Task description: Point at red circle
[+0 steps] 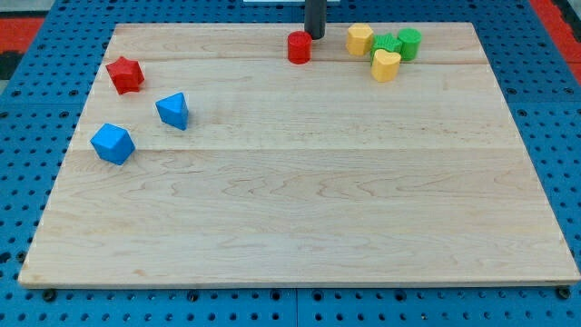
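Observation:
The red circle block stands near the view's top, a little right of the middle of the wooden board. My tip is the lower end of a dark rod coming down from the view's top. It sits just to the right of and slightly above the red circle, very close to it; I cannot tell whether they touch.
A yellow block, a green star-like block, a green cylinder and a yellow heart cluster at the top right. A red star, a blue triangle-like block and a blue block lie at the left.

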